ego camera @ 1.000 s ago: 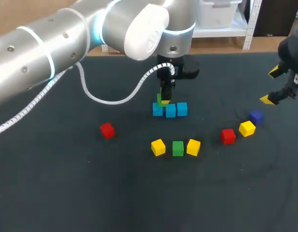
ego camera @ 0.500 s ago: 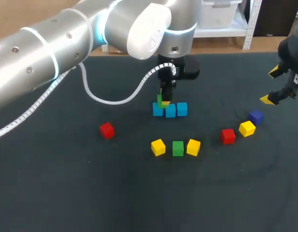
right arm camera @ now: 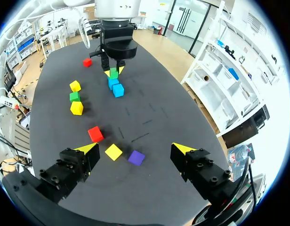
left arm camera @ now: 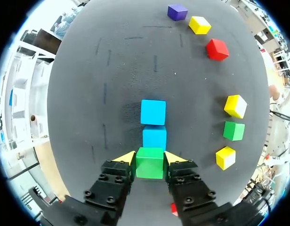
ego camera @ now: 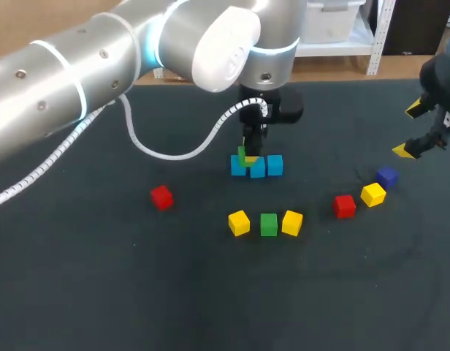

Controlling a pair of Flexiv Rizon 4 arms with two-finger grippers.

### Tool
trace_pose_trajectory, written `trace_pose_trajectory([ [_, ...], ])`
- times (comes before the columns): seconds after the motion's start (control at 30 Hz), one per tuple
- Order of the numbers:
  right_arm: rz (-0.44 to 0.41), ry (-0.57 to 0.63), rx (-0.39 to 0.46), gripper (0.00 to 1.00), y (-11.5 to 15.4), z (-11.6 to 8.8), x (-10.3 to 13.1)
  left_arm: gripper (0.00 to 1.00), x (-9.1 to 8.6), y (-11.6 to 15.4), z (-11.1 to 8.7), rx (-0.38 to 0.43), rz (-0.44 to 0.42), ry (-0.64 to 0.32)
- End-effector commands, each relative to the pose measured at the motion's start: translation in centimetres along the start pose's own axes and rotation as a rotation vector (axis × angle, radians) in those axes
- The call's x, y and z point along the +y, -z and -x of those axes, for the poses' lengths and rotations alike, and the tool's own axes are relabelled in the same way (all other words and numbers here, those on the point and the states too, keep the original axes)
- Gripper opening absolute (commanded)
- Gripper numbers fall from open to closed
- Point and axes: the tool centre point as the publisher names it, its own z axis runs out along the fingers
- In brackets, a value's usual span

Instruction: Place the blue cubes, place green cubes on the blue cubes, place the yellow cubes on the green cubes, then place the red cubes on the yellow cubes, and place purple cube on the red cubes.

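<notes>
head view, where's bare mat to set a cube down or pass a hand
Widest bare mat: the strip nearest the camera, past the yellow-green-yellow row. Also free between the lone red cube and that row, and between the blue cubes and the red-yellow-purple cluster. Crowded: at the blue cubes, where the left gripper holds a green cube.

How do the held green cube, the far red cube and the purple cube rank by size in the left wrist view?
Largest first: held green cube, far red cube, purple cube. Nearness to the camera makes true sizes unsure.
</notes>
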Motion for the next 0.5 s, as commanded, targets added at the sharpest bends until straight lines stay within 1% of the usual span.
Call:
trace_pose_trajectory([
  [0.03, 0.003, 0.0, -0.001, 1.0, -0.1, 0.02, -0.1, 0.0, -0.23, -0.04, -0.26, -0.001, 0.006, 0.0],
  [0.23, 0.003, 0.0, -0.001, 1.0, -0.1, 0.02, -0.1, 0.0, 0.18, -0.21, -0.51, 0.003, 0.011, 0.008],
  [0.5, 0.003, 0.0, -0.001, 1.0, -0.1, 0.02, -0.1, 0.0, 0.22, -0.13, -0.53, 0.006, 0.012, 0.005],
])
